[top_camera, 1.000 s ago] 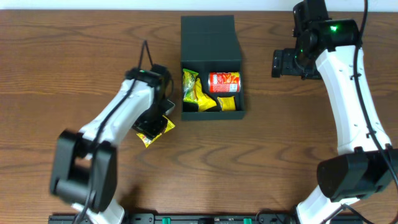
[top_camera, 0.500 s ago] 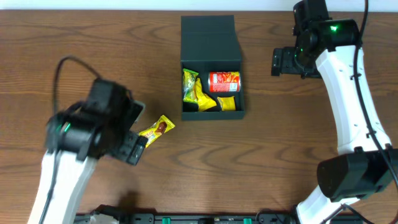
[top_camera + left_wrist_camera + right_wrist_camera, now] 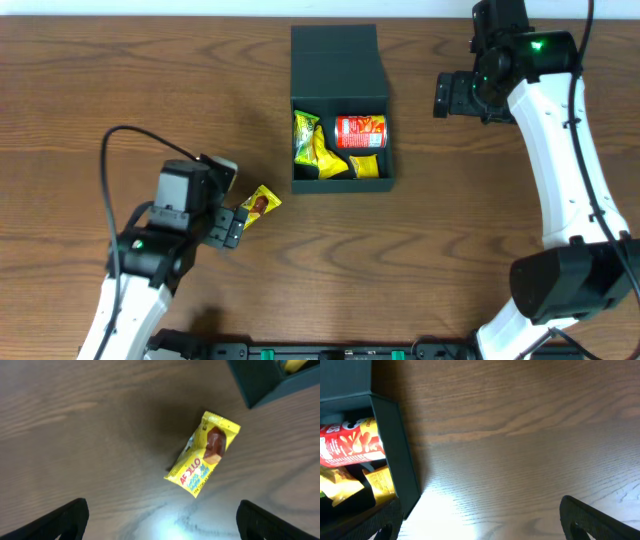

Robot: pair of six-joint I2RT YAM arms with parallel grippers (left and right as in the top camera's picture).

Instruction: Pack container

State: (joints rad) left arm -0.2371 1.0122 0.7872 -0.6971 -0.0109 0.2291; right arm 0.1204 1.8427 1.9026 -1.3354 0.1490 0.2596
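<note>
The left end effector [image 3: 228, 222], seen from overhead, sits over the left half of the desk [image 3: 120, 80] with its jaws apart and nothing in them. Just beside it lies a yellow snack packet [image 3: 258, 205], loose on the wood. The container [image 3: 340, 182] stands at the middle of the desk's far side with its lid folded back, and the packet is near its front left corner but outside it. Inside are a red chip can [image 3: 360, 131] on the right and green and yellow packets [image 3: 310, 140] on the left. The right end effector [image 3: 447, 97] hovers to the right of the container, also spread wide and empty.

From the left wrist, both fingers stand far apart at the bottom corners. The packet lies tilted ahead of them, flat on the desk and ungripped (a corner of the container shows at the top right).

From the right wrist, there is only bare wood between the wide-set fingers. The container's right wall is at the left edge, with the can and a yellow packet behind it.

The step in hand looks like fetching this last loose packet. The next move would need the left end effector lowered so its fingers straddle the packet's narrow width. It would then close, lift the packet clear of the container's front wall and release it inside.
</note>
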